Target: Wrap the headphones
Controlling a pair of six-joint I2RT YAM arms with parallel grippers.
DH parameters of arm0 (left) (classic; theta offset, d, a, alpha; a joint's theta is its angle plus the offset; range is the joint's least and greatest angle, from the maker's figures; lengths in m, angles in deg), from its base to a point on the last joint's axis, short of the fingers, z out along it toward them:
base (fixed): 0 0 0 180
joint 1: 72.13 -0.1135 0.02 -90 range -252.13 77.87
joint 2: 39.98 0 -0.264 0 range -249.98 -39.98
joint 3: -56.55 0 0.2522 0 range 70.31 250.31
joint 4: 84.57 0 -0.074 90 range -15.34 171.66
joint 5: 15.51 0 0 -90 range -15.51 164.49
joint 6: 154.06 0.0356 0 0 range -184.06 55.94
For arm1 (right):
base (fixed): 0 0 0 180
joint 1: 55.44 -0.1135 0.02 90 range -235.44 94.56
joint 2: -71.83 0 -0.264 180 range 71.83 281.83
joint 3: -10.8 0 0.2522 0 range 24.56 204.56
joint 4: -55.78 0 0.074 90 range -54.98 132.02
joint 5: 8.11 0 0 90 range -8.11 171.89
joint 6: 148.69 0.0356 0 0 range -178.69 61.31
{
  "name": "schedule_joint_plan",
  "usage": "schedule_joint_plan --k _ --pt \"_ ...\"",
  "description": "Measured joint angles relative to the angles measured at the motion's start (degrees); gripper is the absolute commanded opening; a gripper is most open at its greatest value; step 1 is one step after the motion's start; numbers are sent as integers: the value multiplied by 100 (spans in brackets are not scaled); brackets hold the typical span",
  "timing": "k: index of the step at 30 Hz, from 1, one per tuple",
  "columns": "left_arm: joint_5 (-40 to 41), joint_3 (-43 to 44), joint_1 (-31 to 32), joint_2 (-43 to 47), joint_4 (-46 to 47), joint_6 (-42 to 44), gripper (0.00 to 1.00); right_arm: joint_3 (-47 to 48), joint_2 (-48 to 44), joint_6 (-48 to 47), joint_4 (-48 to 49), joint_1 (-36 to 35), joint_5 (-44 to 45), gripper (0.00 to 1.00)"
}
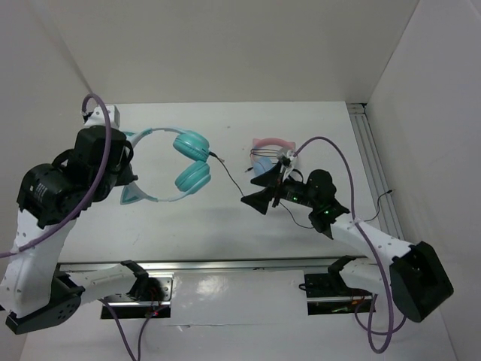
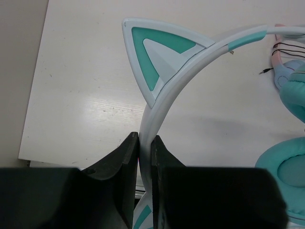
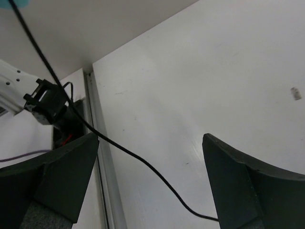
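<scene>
1. Left gripper [image 2: 145,143]: jaws pressed together on the white-and-teal headband, just below one cat ear [image 2: 159,57].
2. Right gripper [image 3: 150,139]: fingers wide apart, gripping nothing. The thin black cable [image 3: 119,149] runs through the gap btwn them, well above the table [image 1: 225,229].
3. The headphones [image 1: 192,177] sit left of centre. They hang well above the surface.
4. Long axis runs approx left to right: band crown at the left claw, both teal cups together toward the middle. Cable exits the far cup, trailing right toward the other claw.
5. A pink-banded pair [image 1: 267,143] sits behind the right arm, not involved.
6. Step, as I read it: left anchors the band, right lines up to catch the cable. Wrapping not begun.
7. Next prob. needs the right jaws shutting on the cable, then looping it round the band w/o snagging the pink pair.
</scene>
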Motion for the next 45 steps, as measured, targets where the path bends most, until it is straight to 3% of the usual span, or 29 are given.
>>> schedule_joint_plan --k 4,6,9,10,11,12,14,18,23,27,31,38,45 --pt "9 109 -11 87 -98 0 0 -2 634 125 439 -308 -166 95" --pt "9 114 -11 90 -116 0 0 -4 761 98 629 -487 -170 89" --pt "9 116 -11 59 -125 0 0 -2 962 -57 809 -658 -166 54" --pt "9 131 -11 46 -129 0 0 0 1075 -101 866 -682 -160 40" --pt "13 162 -11 22 -136 0 0 7 1224 -155 916 -697 -136 19" --pt "28 190 -11 7 -133 0 0 9 1362 -236 918 -702 -96 8" --pt "83 240 -11 -13 -133 2 0 7 1558 -273 855 -702 24 0" --pt "374 136 -11 52 -127 11 0 -90 1412 -389 645 -745 669 0" --pt "608 -1001 -15 450 444 208 0 -66 28 -776 -721 -1318 2361 0" --pt "669 -1943 55 490 879 387 0 511 -1025 -1106 -2046 -1978 3930 0" --pt "710 -2671 350 55 1290 472 0 1370 -1515 -1338 -3045 -2387 5003 1" --pt "-118 -3344 1141 -173 2260 1204 0 2138 -1458 -1753 -4190 -2889 5818 1" --pt "-1043 -3440 2734 -264 2876 1871 0 2225 -1036 -1998 -4784 -2975 5748 1"
